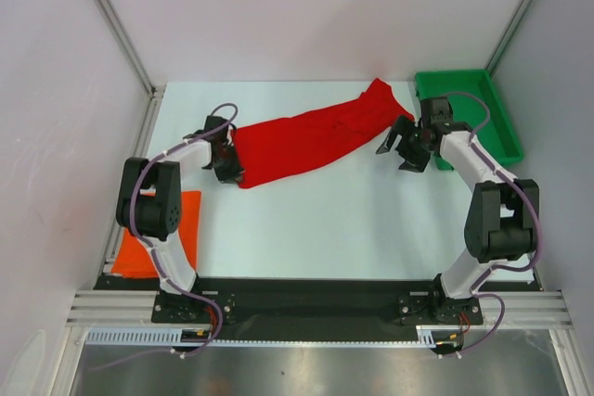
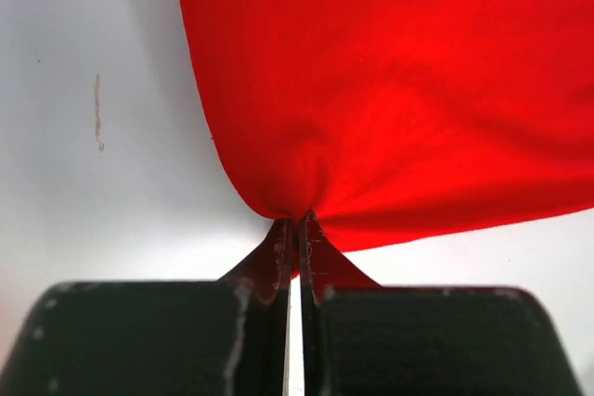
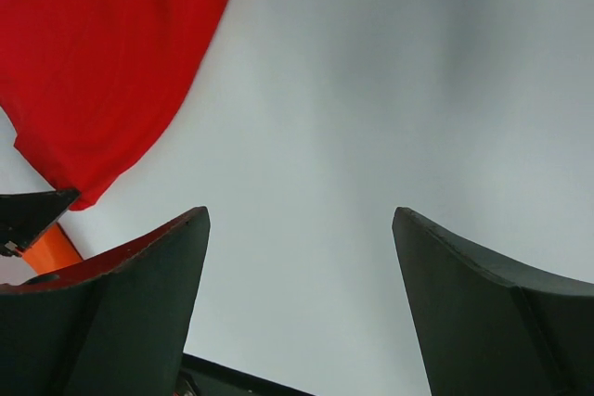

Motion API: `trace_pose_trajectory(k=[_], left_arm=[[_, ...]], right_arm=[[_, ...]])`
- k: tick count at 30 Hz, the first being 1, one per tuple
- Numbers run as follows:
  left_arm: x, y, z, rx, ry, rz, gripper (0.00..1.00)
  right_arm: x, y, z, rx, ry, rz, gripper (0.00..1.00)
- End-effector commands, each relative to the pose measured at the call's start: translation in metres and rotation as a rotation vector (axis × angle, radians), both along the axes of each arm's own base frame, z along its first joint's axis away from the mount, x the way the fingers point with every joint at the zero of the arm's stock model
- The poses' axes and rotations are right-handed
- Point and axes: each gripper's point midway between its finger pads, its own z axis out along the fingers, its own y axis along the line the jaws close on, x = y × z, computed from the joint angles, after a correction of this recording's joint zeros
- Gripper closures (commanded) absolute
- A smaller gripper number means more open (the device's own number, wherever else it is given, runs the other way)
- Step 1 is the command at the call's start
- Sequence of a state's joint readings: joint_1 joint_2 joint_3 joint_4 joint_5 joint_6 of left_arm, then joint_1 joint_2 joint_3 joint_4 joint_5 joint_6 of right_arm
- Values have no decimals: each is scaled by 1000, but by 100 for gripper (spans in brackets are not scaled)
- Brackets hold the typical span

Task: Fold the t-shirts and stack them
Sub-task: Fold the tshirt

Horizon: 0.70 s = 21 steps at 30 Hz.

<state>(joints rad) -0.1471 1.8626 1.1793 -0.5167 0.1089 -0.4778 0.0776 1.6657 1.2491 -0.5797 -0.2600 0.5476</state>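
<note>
the red t-shirt (image 1: 311, 141) lies on the white bench (image 1: 325, 229) as a long, narrow, rumpled band. its long axis runs on a diagonal from near-left to far-right. the near-left end is broad and sits at the left tool (image 1: 238, 173). the far-right end tapers to a peak close to the far edge of the bench, just beside the green tray (image 1: 469, 113).

the left tool is closed on the near-left corner of the red t-shirt. in the left wrist view the two fingers (image 2: 278, 257) are pressed together, with the cloth (image 2: 399, 90) gathered into a pinch between them and fanning out beyond.

the right tool (image 1: 397, 155) stands wide and holds nothing. it hangs just right of the shirt's far-right end, in front of the tray, apart from the cloth. the right wrist view shows bare bench between its jaws and red cloth (image 3: 102, 53) off to the upper left.

the orange t-shirt (image 1: 162, 238) lies as a flat folded rectangle at the near-left edge of the bench, its long axis roughly near to far. the left arm crosses above it and hides part of it. it lies well apart from the red t-shirt.
</note>
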Motion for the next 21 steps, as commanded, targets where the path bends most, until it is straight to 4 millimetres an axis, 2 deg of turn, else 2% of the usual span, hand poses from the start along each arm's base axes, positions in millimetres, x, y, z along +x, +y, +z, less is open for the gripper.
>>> trace_pose_trajectory(k=[1, 2, 4, 6, 8, 9, 11, 12, 14, 15, 17, 18, 20, 21], left_arm=[[-37, -3, -20, 9, 72, -39, 100], [-40, -8, -12, -2, 50, -51, 100], [-65, -24, -15, -26, 76, -88, 100], [-83, -45, -4, -54, 48, -142, 100], [-111, -58, -7, -69, 71, -162, 100], [-123, -76, 5, -90, 37, -216, 99], [-149, -88, 6, -109, 52, -231, 100], [-164, -103, 14, -132, 34, -284, 100], [-187, -118, 16, -174, 57, -314, 100], [-204, -131, 19, -199, 67, -372, 100], [-223, -151, 24, -266, 88, -412, 100], [-244, -167, 27, -301, 119, -488, 100], [-256, -187, 30, -308, 124, -577, 99], [-271, -197, 31, -307, 132, -646, 97]], right_arm=[[11, -9, 24, -23, -91, -8, 13], [13, -13, 23, -36, -91, -22, 13], [21, -20, 27, -44, -103, -46, 13], [31, -26, 26, -51, -117, -62, 13], [39, -29, 25, -57, -127, -67, 13], [43, -30, 20, -61, -119, -69, 13], [53, -33, 22, -68, -139, -75, 13], [56, -32, 17, -68, -136, -75, 13], [64, -33, 16, -66, -154, -78, 13], [67, -32, 15, -63, -156, -80, 13], [74, -30, 4, -55, -151, -76, 13], [77, -29, 0, -53, -149, -75, 13], [85, -30, -12, -59, -143, -77, 13], [89, -30, -15, -66, -146, -79, 13]])
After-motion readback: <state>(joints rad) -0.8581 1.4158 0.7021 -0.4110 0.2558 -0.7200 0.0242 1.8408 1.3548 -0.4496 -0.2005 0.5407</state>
